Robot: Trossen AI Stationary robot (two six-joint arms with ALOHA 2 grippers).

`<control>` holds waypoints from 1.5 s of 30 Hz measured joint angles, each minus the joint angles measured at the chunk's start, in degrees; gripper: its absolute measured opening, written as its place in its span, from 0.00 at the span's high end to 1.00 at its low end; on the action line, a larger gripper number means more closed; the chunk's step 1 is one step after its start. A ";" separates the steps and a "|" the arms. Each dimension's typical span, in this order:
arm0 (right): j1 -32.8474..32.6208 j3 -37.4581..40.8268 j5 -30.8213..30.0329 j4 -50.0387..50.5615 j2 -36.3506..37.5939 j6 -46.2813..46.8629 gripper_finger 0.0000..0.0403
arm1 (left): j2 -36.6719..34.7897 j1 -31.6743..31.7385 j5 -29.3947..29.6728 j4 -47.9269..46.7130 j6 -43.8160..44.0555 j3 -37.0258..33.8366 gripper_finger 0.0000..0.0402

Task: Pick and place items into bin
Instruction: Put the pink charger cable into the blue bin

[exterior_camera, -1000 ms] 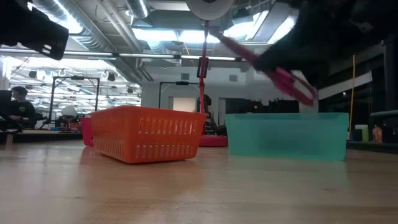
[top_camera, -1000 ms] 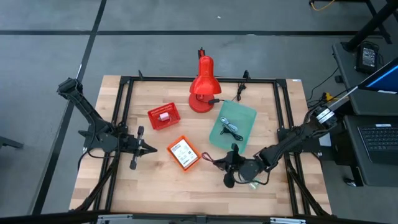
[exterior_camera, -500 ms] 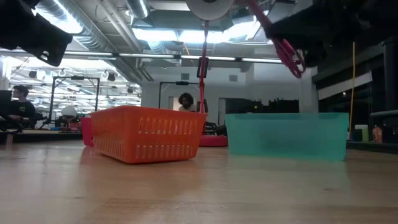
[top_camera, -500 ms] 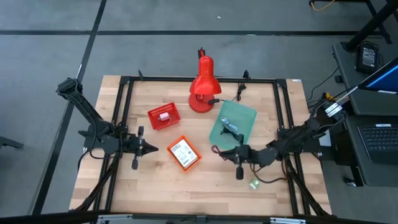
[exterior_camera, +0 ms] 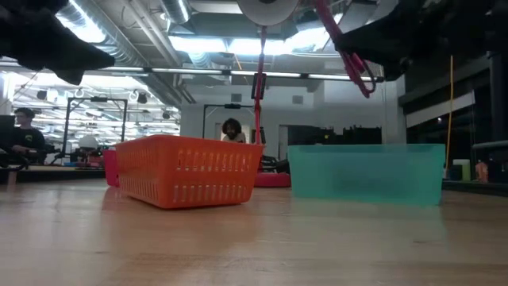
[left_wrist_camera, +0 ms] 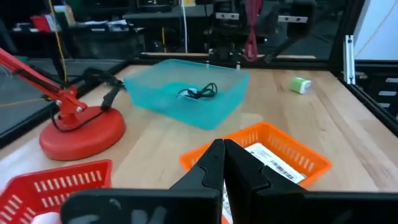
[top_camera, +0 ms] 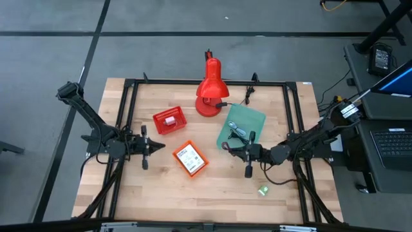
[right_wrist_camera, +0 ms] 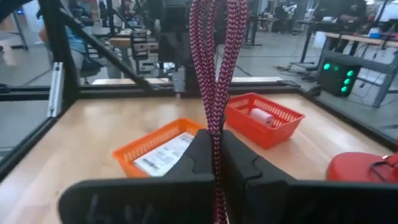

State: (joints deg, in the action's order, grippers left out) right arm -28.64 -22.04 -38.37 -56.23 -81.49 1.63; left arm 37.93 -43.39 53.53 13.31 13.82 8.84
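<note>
Wooden table [top_camera: 161, 187] framed by a black rail carries three bins and a red desk lamp [top_camera: 210, 90] at its far edge. Right gripper [top_camera: 248, 154] is raised above the table at the near edge of the teal bin [top_camera: 256, 122], its fingers clamped on the purple strap [right_wrist_camera: 214, 68]; in the right wrist view the doubled strap rises straight up from between the closed fingers, and in the low view it hangs as a loop [exterior_camera: 349, 56] above the teal bin's [exterior_camera: 365, 171] rim, not touching it. A black coiled cable [top_camera: 239, 133] lies inside the teal bin, also seen from the left wrist [left_wrist_camera: 198, 93]. Left gripper [top_camera: 145, 147] sits over the table's left side, between the red basket [top_camera: 169, 120] and the orange basket [top_camera: 190, 158], with its fingers [left_wrist_camera: 214, 165] pressed together and nothing between them. The orange basket holds a white printed card [top_camera: 187, 156], label side up [left_wrist_camera: 273, 163]. The red basket contains a small pale roll-shaped item [right_wrist_camera: 260, 116]; its exact identity cannot be determined. A small green piece [top_camera: 262, 190] lies loose on the bare wood near the front right, well apart from every bin. A person [exterior_camera: 230, 129] is visible in the room behind the table.
</note>
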 joint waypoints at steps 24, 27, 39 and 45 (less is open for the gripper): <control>5.47 -0.02 -11.46 -1.04 0.68 -2.02 1.00 | 0.00 16.62 -11.31 5.03 -5.92 0.00 1.00; 4.19 -0.04 -18.16 0.24 2.25 -2.23 1.00 | -0.02 17.95 -11.57 6.78 -7.29 0.00 1.00; -2.80 -0.07 -43.39 6.32 7.56 -0.24 1.00 | 0.00 20.04 -11.68 6.63 -8.61 0.00 1.00; -2.64 -0.07 -44.57 5.93 7.56 -0.27 1.00 | 0.00 20.04 -11.68 6.63 -8.30 0.00 1.00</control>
State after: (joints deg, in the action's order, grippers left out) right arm -31.28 -22.11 -82.94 -50.30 -73.93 1.36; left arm 37.93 -23.35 41.85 19.94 5.52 8.84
